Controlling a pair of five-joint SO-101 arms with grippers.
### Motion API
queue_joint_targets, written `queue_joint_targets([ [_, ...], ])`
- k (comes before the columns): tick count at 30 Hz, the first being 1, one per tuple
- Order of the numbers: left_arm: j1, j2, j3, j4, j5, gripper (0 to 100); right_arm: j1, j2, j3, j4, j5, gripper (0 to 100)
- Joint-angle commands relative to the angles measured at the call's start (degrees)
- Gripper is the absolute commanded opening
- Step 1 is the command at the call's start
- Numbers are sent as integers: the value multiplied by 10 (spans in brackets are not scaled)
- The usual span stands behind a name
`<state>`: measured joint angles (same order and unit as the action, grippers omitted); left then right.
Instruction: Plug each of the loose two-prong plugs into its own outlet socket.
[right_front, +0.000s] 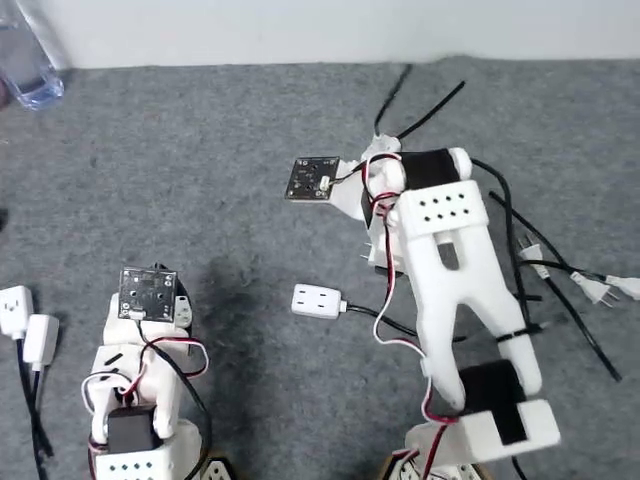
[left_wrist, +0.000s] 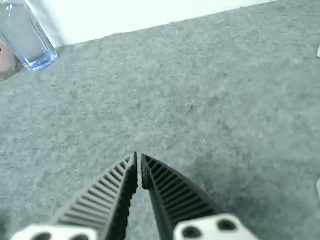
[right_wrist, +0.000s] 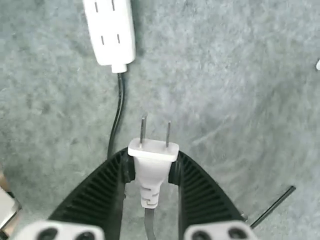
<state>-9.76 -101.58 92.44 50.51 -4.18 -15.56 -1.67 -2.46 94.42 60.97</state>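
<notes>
In the high view, a white outlet socket (right_front: 317, 301) is seen just toward 6 o'clock from the middle of the grey carpet (right_front: 200, 150), with its black cord (right_front: 365, 312) led off toward 3 o'clock. The right arm (right_front: 450, 260) is stretched from 5 o'clock up past the middle, and the left arm (right_front: 140, 380) is folded at 7 o'clock. Two loose plugs (right_front: 600, 290) are found lying at 3 o'clock, well apart from the socket. Two white fittings (right_front: 25, 325) with dark cords are set at the 9 o'clock edge; whether one is seated in the other cannot be told. A clear bottle (right_front: 25, 70) is placed at 10 o'clock.

In the left wrist view, the left gripper (left_wrist: 139, 170) is shown with its jaws pressed together on nothing, over bare carpet.

In the right wrist view, a white two-prong plug (right_wrist: 152, 155) is pinched by its body in the right gripper (right_wrist: 152, 165), with its prongs pointed toward the outlet socket, which is near but apart.

No plug is seen seated; the task is judged to be at an early stage, with this insertion and the other plugs left.
</notes>
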Motion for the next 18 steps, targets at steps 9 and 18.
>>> queue_joint_targets([
  [9,56,-1,-45,-151,285,13,-21,-116,-6,21,-44,9],
  [18,105,-1,-51,-286,555,13,-25,-199,-5,19,-120,9],
])
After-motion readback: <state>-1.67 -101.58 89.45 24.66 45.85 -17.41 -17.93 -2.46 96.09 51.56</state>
